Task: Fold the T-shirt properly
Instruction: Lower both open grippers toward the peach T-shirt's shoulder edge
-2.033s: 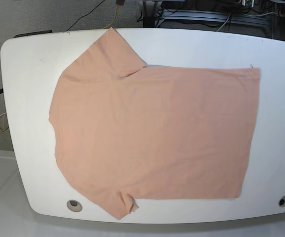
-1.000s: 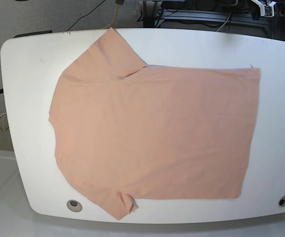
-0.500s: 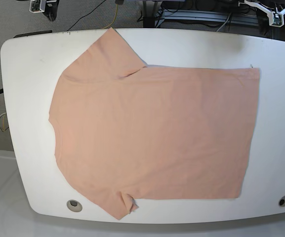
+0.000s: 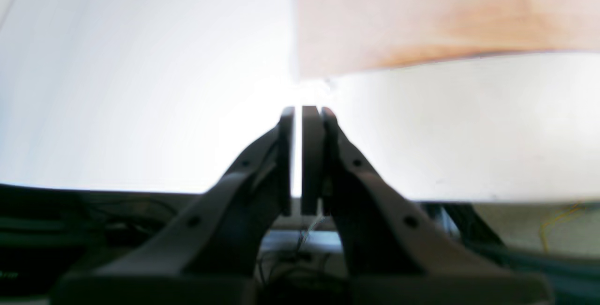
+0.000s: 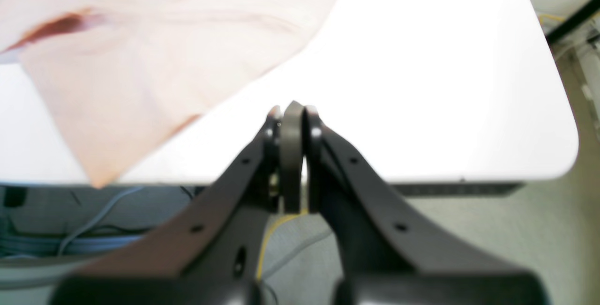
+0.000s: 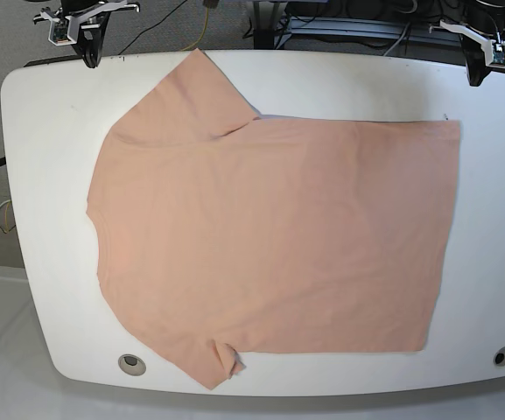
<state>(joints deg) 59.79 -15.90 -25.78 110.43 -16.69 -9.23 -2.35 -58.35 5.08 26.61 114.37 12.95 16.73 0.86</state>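
The white table [image 6: 51, 219] carries the T-shirt [image 6: 270, 236], spread flat across most of it, collar toward the table's left edge in the base view. The left gripper [image 6: 476, 77] and the right gripper [image 6: 88, 59] hang over the table's far corners, apart from the T-shirt, jaws pressed together on nothing.

Base cam overhead; wrist cams low, share table [image 6: 51, 219] edge.
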